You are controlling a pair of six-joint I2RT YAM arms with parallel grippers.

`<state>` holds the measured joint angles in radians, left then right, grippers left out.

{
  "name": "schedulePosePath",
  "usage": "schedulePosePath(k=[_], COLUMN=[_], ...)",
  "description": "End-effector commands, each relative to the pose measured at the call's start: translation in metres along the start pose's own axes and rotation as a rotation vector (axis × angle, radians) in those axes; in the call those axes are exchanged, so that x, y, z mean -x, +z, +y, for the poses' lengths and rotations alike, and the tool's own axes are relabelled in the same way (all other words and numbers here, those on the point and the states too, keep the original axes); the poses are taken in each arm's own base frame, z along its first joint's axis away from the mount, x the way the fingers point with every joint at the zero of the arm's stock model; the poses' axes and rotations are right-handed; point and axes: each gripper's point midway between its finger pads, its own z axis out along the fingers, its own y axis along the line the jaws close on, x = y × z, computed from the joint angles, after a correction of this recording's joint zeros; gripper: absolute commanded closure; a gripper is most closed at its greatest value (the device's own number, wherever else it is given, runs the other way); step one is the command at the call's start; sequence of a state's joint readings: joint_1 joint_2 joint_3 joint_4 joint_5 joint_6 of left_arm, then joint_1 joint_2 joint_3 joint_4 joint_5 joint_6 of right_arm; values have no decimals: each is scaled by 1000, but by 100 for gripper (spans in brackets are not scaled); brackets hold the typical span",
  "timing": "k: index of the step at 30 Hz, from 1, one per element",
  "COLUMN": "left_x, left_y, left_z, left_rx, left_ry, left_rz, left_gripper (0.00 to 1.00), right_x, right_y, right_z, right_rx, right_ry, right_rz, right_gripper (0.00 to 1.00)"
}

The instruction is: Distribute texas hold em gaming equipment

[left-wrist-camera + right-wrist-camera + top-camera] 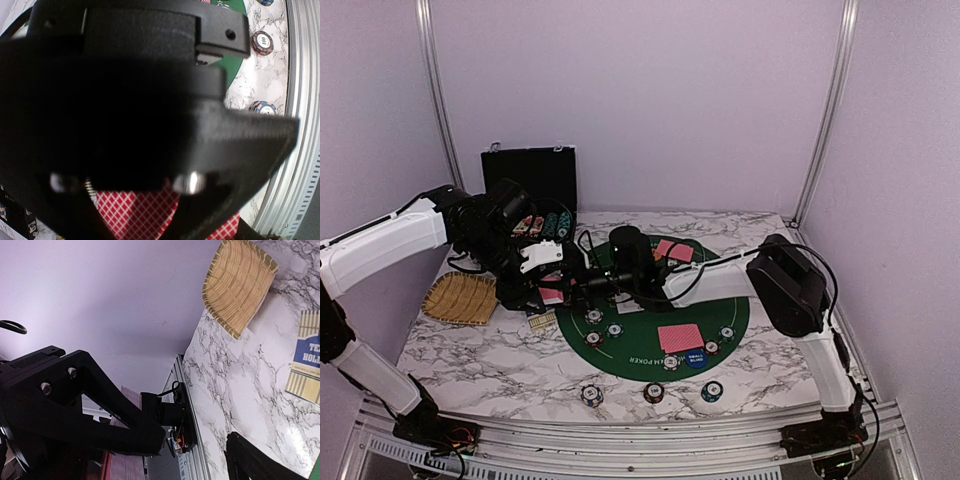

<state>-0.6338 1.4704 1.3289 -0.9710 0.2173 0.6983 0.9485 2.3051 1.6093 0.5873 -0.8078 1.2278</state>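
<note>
Your left gripper (553, 283) is closed on red-backed playing cards (134, 216). It holds them at the left edge of the round green mat (635, 345), in the middle of the marble surface (470, 355). From the left wrist view you see only the cards' checked backs low in the picture, because a black body right in front of the lens blocks most of it.

Your right gripper (197, 437) stands wide open with nothing between its fingers (80, 405). It reaches across the mat from the right and nearly meets the left gripper.

Two more sets of red-backed cards lie face down on the mat, one at the far side (677, 250) and one at the near side (680, 337). Striped poker chips (593, 318) are spread on the mat left and right of the near cards. The blue "small blind" disc (695, 360) sits just in front of those cards.

Three further chips (654, 392) lie in a row on the marble near the front edge, off the mat. The woven straw tray (460, 298) rests at the left, with a striped packet (542, 320) between it and the mat. An open black case (530, 172) stands at the back left.
</note>
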Motion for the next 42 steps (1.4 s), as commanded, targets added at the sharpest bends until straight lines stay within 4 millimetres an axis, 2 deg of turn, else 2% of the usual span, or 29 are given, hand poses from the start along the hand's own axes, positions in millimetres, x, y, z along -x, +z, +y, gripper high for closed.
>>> schedulePosePath(k=[1, 10, 21, 29, 42], left_x=[10, 10, 8, 8, 4], left_y=[-9, -12, -14, -14, -10], left_z=[3, 2, 1, 2, 2], left_rx=[10, 17, 21, 25, 24], left_ry=[1, 6, 9, 10, 7], left_rz=[-44, -49, -49, -47, -31], left_gripper=[89, 89, 89, 89, 90], right_x=[-3, -4, 0, -1, 1], right_y=[17, 11, -20, -34, -56], right_z=[15, -7, -23, -15, 11], right_rx=[57, 5, -50, -42, -15], right_ry=[-14, 24, 52, 43, 18], right_rz=[28, 32, 3, -4, -22], right_gripper=[7, 15, 32, 46, 79])
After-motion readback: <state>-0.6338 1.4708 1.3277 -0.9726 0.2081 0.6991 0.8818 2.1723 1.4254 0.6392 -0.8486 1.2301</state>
